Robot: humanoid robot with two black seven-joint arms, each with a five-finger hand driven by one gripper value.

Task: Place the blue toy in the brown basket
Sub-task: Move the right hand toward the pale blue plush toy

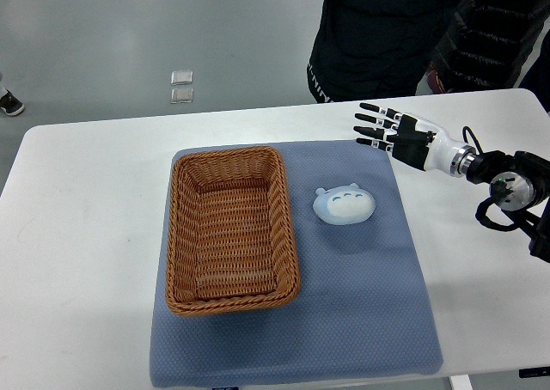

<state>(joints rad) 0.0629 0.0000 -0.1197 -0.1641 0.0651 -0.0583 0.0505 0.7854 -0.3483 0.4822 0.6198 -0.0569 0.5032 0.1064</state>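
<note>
The brown basket (232, 229) sits on the left half of the blue mat (361, 321), which covers the middle of the white table (77, 235). It is rectangular, woven wicker, with its long sides running from the table's near edge toward its far edge, and nothing lies inside it.

Just beside the basket's right wall, toward its far end, the blue toy (344, 205) rests on the mat. It is a small, rounded, pale-blue figure that looks soft, with two little ear-like bumps on top and a row of dark marks across its face. It is not touching the basket.

Further right, near the table's far right corner, the right hand (391, 132) hovers with its black fingers (371, 108) stretched out and apart, holding nothing. It lies beyond the mat's far right corner, apart from the toy.

The task appears to be at the reach stage; the grasp is not yet made. The next move probably calls for bringing the hand down and leftward over the toy, closing around its rounded body, then lifting it over the basket's rim.

A person in dark clothing (378, 29) stands beyond the table's far edge.
</note>
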